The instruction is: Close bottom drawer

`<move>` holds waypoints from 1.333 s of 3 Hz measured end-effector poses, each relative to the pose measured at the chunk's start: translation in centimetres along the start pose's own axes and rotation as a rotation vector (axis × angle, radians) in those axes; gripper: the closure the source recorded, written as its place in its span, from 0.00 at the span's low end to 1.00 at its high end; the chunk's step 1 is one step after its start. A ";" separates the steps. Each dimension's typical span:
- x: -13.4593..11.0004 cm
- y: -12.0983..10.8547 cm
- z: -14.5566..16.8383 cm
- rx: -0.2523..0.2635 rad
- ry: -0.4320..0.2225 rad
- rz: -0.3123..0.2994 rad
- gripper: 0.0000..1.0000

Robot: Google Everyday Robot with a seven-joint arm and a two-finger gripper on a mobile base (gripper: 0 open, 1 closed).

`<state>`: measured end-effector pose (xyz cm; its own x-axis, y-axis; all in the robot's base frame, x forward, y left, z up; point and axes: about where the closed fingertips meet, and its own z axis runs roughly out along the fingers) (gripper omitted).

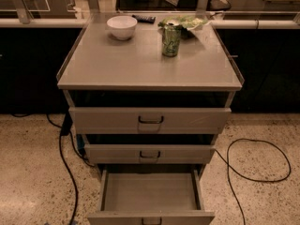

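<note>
bottom drawer [150, 193] stands pulled out toward the camera at the foot of the cabinet; the gripper is out of view, so i cannot tell how its fingers stand.
its shallow tray shows only a bare grey floor; the low front panel with the dark handle [151, 221] faces the camera at the bottom edge, and the slide axis runs near to far. above it sit the middle drawer [150, 153] and the top drawer [150, 120]. on the cabinet top [131, 67] a green can [171, 41] stands upright, with a white bowl [122, 27] farther back left.

The bottom drawer [150, 191] stands pulled out below the cabinet top [136, 64] bearing bowl [122, 27] and can [171, 41]; pincer out of view.
</note>
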<state>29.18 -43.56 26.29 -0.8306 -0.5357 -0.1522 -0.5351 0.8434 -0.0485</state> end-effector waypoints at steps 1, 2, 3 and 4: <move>0.4 2.8 0.3 -0.020 -0.035 -0.148 0.00; 0.4 2.8 0.3 -0.020 -0.035 -0.148 0.00; 0.4 3.1 0.9 -0.031 -0.017 -0.178 0.00; 0.6 4.8 2.5 -0.065 -0.009 -0.242 0.00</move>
<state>26.43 -39.73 23.52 -0.6759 -0.7211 -0.1524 -0.7272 0.6861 -0.0209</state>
